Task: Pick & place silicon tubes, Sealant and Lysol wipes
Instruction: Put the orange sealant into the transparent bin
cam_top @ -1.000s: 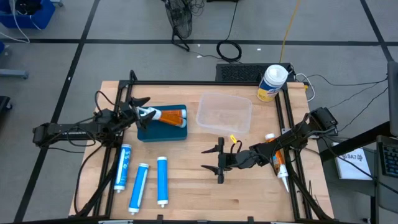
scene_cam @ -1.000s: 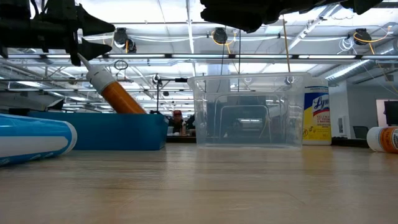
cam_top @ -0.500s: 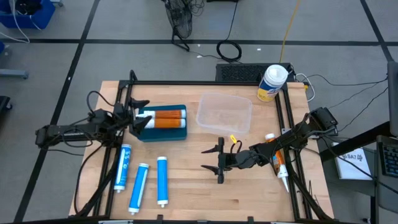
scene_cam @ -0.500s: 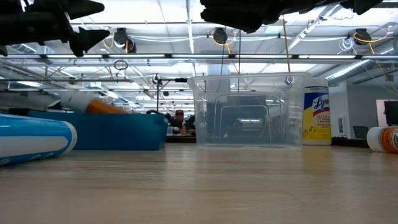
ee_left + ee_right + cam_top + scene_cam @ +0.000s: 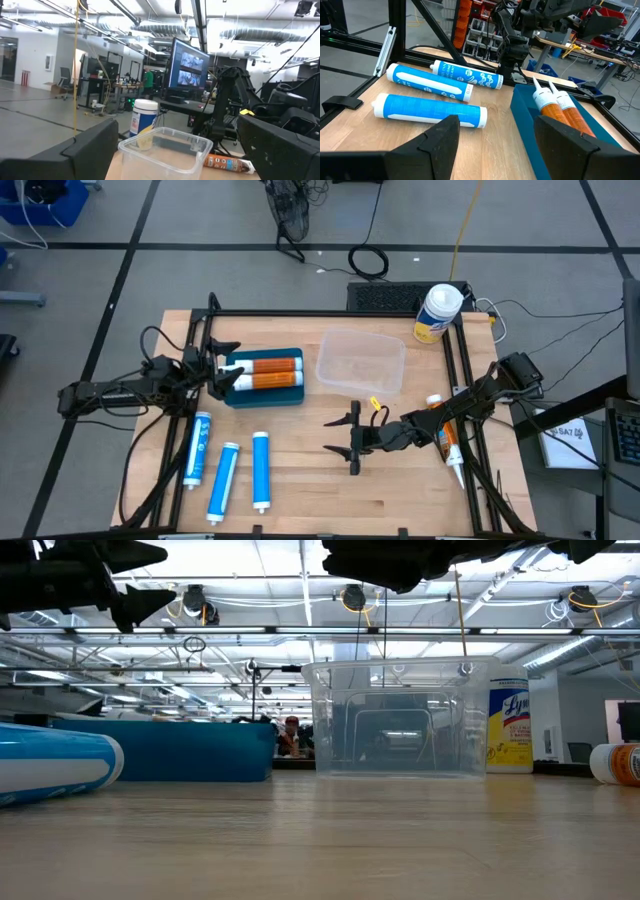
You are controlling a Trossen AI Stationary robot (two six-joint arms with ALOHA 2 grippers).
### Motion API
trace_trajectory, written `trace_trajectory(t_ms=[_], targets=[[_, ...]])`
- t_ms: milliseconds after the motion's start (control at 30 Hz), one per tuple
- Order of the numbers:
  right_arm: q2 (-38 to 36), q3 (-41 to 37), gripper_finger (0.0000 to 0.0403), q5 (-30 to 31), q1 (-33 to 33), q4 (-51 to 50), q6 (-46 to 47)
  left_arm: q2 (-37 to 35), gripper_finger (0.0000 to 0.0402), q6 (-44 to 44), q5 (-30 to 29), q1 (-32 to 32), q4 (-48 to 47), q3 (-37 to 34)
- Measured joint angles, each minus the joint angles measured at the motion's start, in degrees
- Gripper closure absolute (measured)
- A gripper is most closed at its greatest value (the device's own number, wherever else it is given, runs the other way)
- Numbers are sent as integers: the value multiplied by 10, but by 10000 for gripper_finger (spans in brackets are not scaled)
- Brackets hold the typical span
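Observation:
My left gripper (image 5: 226, 366) is open and empty, just left of the blue bin (image 5: 262, 393) and above table height. Two orange nozzle tubes (image 5: 270, 364) (image 5: 270, 381) lie side by side in the bin, and show in the right wrist view too (image 5: 560, 112). Three blue tubes (image 5: 197, 448) (image 5: 224, 480) (image 5: 261, 470) lie flat on the table near the front left. My right gripper (image 5: 341, 436) is open and empty above the table's middle. The Lysol wipes (image 5: 437, 313) stand upright at the far right corner.
A clear plastic container (image 5: 360, 362) stands right of the blue bin. Another orange nozzle tube (image 5: 447, 442) lies along the table's right side by my right arm. Black frame rails (image 5: 300, 313) run along the table's far, left and right sides.
My left gripper was already open, with the orange tube tilted against its fingers over the blue bin. The tube has dropped and now lies level in the bin beside the other one. The gripper has drawn back slightly toward the table's left edge.

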Motion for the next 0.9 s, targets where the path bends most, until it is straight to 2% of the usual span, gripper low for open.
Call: trace_trajectory(t_ms=[267,433,667,767,900], targets=[[0,0,165,0,1,-15,12,0,4,0,0,0,-5,0],[-23,0,165,0,11,-117,101,0,4,0,0,0,-20,0],[-111,0,165,10,20,-374,318,0,4,10,-16,0,-50,0],[-151,0,165,11,20,-537,471,0,4,5,-16,0,-51,0],[-183,0,165,-53,26,-767,696,0,4,1,-16,0,-51,0]])
